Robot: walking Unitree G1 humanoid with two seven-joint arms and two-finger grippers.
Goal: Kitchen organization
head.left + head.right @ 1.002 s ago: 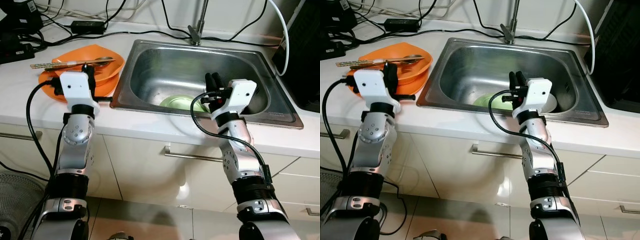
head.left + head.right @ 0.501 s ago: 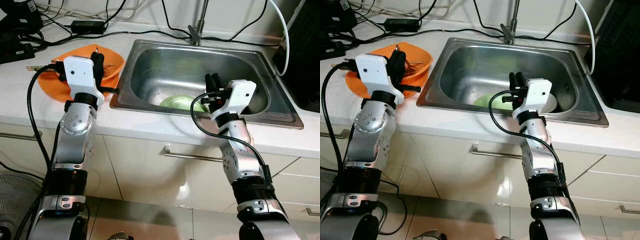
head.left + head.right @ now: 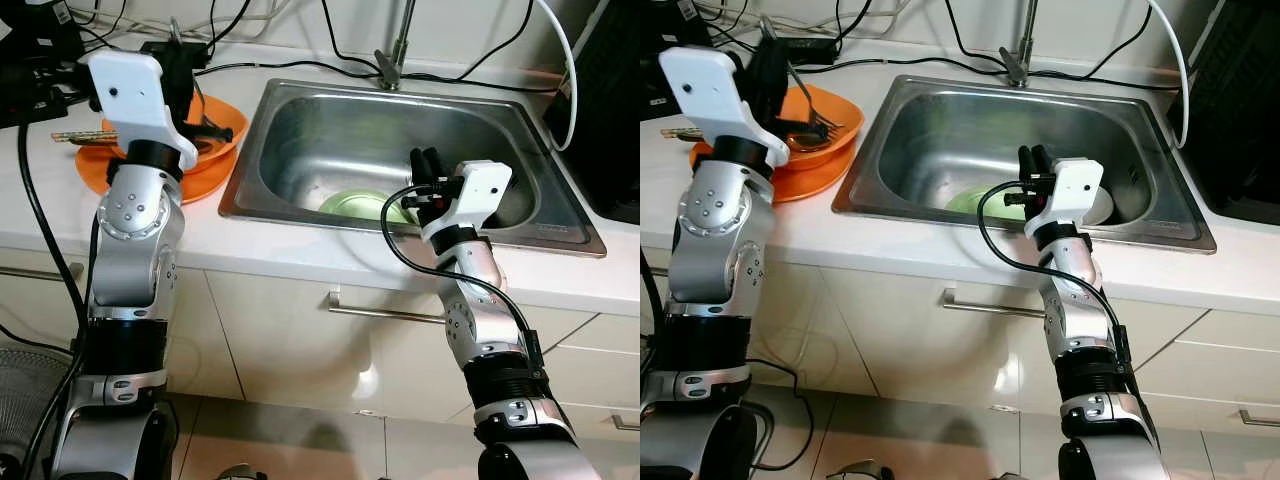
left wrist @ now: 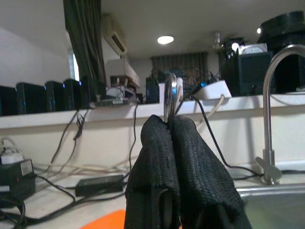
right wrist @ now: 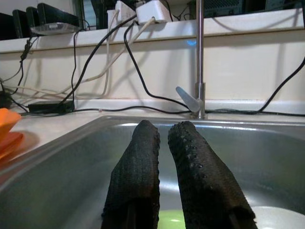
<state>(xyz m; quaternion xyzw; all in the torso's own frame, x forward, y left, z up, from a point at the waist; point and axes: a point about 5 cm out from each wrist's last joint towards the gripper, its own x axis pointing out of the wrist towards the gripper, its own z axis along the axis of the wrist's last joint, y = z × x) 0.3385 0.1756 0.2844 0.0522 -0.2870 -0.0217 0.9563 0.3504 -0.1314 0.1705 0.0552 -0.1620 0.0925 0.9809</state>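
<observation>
Eye views: left pincer (image 3: 768,62) raised over the orange plates (image 3: 205,172) on the white desk (image 3: 40,200), clenched on a metal fork (image 3: 812,112); right pincer (image 3: 429,163) at the sink (image 3: 300,140) above a green plate (image 3: 355,205). Left wrist view: fingers (image 4: 195,162) pinch the fork handle. Right wrist view: fingers (image 5: 138,176) nearly together, grasping nothing.

— What is held above the orange bowl (image 3: 218,125)?
— A fork (image 3: 208,128) is gripped by the left gripper (image 3: 180,70), raised over the bowl, which is stacked on an orange plate (image 3: 195,178).
— And the sink (image 3: 400,150)?
— A green plate (image 3: 365,205) is seen inside it; the right gripper (image 3: 430,160) is held above, fingers nearly together.
</observation>
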